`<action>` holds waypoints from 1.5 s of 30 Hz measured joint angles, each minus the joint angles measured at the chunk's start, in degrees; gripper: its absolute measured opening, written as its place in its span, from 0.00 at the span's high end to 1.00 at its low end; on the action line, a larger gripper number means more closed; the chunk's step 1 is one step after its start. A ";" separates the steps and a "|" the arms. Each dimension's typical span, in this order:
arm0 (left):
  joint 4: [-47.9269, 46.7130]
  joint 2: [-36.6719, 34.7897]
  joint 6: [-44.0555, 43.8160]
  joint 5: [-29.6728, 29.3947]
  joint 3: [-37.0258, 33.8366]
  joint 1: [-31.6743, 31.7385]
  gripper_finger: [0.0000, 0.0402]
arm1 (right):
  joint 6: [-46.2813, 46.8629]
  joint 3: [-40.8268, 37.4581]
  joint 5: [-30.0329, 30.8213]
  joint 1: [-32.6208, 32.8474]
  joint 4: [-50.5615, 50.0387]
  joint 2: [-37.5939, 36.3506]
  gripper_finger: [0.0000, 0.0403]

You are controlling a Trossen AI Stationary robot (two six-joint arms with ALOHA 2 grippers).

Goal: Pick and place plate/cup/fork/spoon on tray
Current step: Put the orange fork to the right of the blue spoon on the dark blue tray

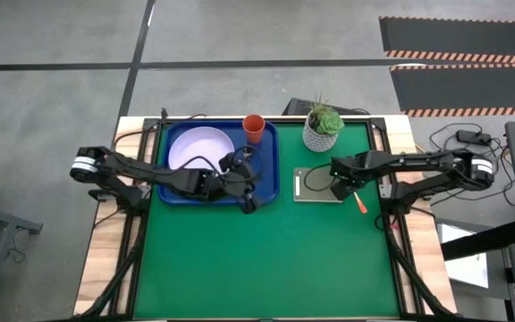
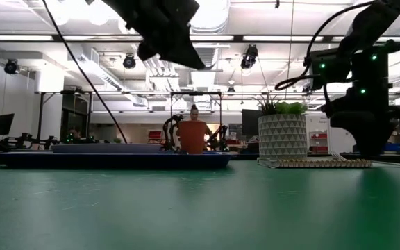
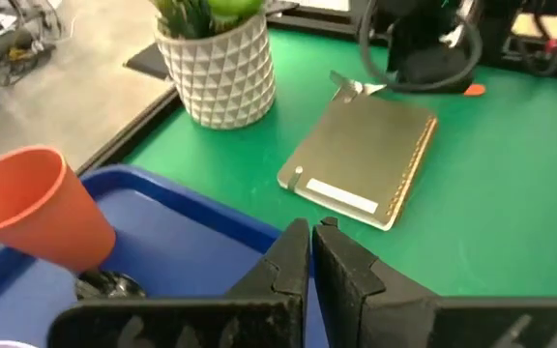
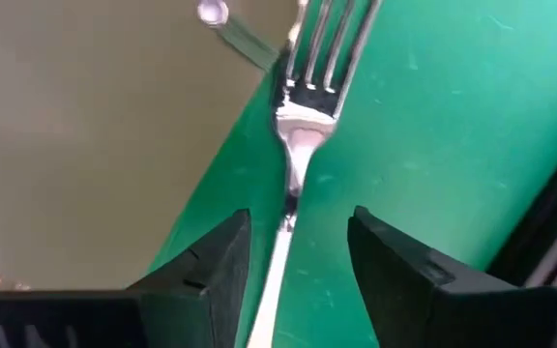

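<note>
The blue tray (image 1: 173, 197) lies at the far left of the table. The lavender plate (image 1: 199, 148) and the orange cup (image 1: 254, 128) sit in it. A dark spoon bowl (image 3: 109, 283) shows on the tray floor by the cup (image 3: 37, 208); its handle is hidden. My left gripper (image 1: 250, 183) hovers shut and empty above the tray's right end (image 3: 312, 242). The fork (image 4: 303, 126) lies on the table with its tines at the pad's edge and its orange handle (image 1: 360, 201) toward the near side. My right gripper (image 4: 293, 256) is open and low, one finger on each side of the fork's neck.
A grey-green square pad (image 1: 318, 185) lies right of the tray, beside the fork. A white pot with a green plant (image 1: 323, 130) stands at the far edge behind it. The near half of the green table (image 1: 266, 268) is bare.
</note>
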 joint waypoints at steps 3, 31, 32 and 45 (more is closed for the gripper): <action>0.02 -1.62 1.33 -0.06 -0.04 -0.23 1.00 | -1.40 -0.34 -0.54 -0.90 1.57 0.95 0.59; -0.03 -6.29 9.04 -4.24 -0.64 -3.00 1.00 | 4.98 2.13 -3.09 -1.45 -3.09 0.22 0.97; -0.05 -6.29 9.13 -4.86 -0.89 -3.29 1.00 | 5.18 2.67 -2.98 -1.45 -4.41 -0.33 0.97; 0.24 -11.58 15.08 -5.37 -6.81 -3.86 1.00 | 12.97 12.92 -2.84 -0.16 -10.69 -6.30 0.97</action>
